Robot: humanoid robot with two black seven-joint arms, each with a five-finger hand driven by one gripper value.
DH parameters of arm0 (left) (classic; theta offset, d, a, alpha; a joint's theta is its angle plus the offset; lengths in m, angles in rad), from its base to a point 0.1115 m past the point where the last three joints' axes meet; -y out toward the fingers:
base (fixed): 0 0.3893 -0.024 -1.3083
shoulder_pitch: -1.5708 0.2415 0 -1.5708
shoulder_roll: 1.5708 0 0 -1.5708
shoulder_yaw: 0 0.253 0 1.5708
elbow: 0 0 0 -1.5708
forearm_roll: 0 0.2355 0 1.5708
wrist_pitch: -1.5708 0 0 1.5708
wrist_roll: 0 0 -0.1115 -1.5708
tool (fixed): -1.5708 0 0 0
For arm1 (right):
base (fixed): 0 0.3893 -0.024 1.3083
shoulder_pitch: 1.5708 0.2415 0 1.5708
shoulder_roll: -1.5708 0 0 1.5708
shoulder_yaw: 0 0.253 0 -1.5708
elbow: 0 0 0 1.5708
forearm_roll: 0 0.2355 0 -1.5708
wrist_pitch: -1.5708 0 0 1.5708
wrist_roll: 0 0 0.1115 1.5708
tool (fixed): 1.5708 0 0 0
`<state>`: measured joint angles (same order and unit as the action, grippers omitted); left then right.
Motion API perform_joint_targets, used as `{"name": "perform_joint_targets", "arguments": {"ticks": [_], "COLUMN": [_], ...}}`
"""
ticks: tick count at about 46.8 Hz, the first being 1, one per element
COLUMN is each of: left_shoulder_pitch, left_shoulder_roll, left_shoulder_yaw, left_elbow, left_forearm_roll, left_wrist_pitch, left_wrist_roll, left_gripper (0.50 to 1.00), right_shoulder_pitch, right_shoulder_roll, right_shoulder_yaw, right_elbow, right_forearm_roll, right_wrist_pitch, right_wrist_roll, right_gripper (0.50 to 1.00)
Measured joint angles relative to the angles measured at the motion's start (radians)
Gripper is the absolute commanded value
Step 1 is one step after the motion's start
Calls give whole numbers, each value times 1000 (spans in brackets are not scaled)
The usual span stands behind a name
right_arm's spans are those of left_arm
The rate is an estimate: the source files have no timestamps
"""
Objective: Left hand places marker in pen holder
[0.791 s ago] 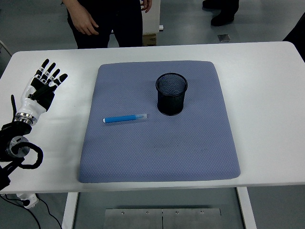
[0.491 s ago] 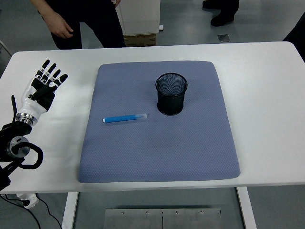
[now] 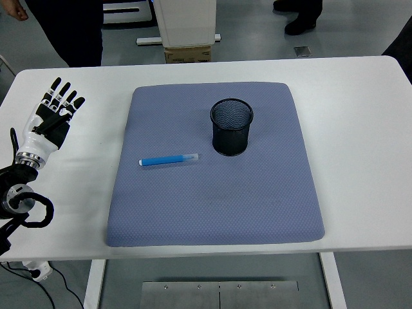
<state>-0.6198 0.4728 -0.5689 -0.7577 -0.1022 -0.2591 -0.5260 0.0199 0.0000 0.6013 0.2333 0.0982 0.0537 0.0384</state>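
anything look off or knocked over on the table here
Nothing stands out. The pen holder stands upright on the blue mat, the marker lies flat to its left, and the left hand is open over the table's left side.

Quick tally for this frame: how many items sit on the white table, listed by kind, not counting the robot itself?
Blue marker: 1
Black mesh pen holder: 1
Blue-grey mat: 1
Total: 3
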Motion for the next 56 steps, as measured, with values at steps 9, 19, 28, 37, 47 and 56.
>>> {"name": "perform_joint_targets", "arguments": {"ticks": [9,19,28,37,47,56], "left_shoulder_pitch": [0,-18,-101,-226,-393,-453], "left_shoulder_roll": [3,15,67,108,146,157], "left_shoulder_yaw": [2,9,43,250,535,604], "left_elbow": [-1,-6,-11,-72,-155,-241], "left_forearm_roll": [8,56,91,119,123,191], "left_wrist_pitch": [-18,-14,-14,17,80,80], "left_wrist_roll": [0,10,68,80,129,135], "left_gripper": [1000,1000,1000,1000,1000,1000], "right_shoulder_pitch": [0,0,0,0,0,0], "right_shoulder_roll": [0,0,0,0,0,0], "right_shoulder_yaw": [0,0,0,0,0,0], "right_elbow": [0,0,0,0,0,0], "right_forearm_roll": [0,0,0,0,0,0], "right_wrist_pitch": [0,0,0,0,0,0], "right_wrist_roll": [0,0,0,0,0,0], "right_gripper": [1000,1000,1000,1000,1000,1000]}}
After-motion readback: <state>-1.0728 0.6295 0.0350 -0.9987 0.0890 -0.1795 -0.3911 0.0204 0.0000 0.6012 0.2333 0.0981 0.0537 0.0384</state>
